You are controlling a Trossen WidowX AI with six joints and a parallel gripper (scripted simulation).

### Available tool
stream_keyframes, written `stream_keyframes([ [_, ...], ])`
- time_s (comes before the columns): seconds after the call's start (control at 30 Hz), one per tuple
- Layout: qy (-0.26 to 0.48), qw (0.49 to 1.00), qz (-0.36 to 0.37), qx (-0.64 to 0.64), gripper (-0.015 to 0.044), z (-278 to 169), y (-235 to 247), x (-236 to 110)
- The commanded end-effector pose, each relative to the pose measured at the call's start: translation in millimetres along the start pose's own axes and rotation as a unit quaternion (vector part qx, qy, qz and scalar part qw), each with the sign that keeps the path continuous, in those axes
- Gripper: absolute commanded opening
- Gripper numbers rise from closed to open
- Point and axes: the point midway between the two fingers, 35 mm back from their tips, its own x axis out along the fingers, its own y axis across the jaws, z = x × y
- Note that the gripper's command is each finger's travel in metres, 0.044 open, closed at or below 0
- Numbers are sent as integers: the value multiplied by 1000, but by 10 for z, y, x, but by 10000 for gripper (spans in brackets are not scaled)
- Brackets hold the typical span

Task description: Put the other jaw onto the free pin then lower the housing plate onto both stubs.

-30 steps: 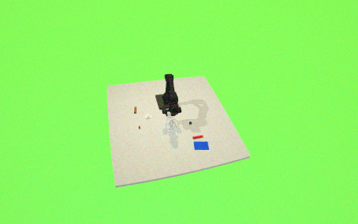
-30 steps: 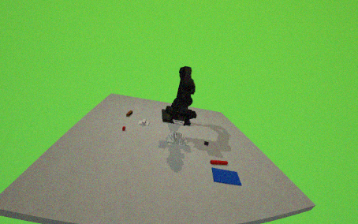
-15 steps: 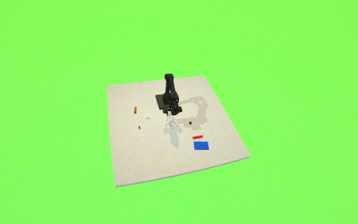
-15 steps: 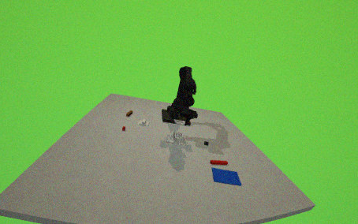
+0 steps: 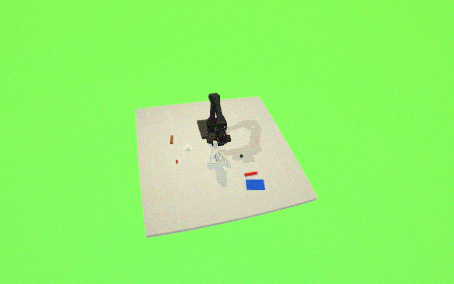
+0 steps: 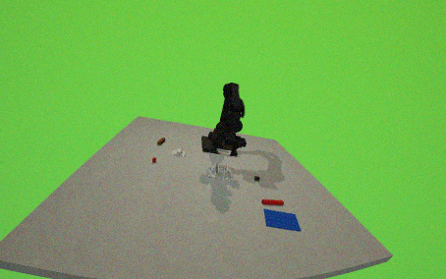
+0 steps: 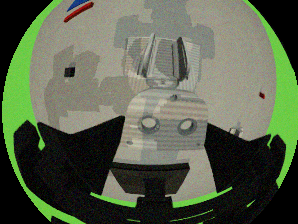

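My gripper (image 7: 164, 123) (image 6: 225, 153) is shut on the pale housing plate (image 7: 167, 136), which has two round holes and spans the space between the black fingers. The plate is held above the table, on the arm's side of the mechanism. The pale gripper mechanism (image 5: 218, 158) (image 6: 219, 171) lies on the table beyond the plate. In the wrist view its two long jaws, the left jaw (image 7: 149, 59) and the right jaw (image 7: 183, 60), stand side by side with a gap between them. The plate hides the near part of the mechanism. The pins, stubs and gear mesh cannot be made out.
A blue rectangle (image 5: 255, 185) (image 6: 282, 220) and a red bar (image 5: 251, 174) (image 6: 273, 202) lie at the front right. A small black block (image 5: 241, 156) (image 7: 69, 72) lies right of the mechanism. A small white piece (image 5: 188, 148), a brown block (image 5: 171, 139) and a red bit (image 5: 177, 161) lie left.
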Motion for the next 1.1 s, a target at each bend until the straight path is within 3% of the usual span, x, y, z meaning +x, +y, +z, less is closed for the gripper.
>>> stream_keyframes([
  [0.0, 1, 1000, 2, 2, 351, -8, 7, -3],
  [0.67, 1, 1000, 2, 2, 351, -8, 7, -1],
  [1.07, 0, 1000, 2, 2, 351, 8, 9, 187],
])
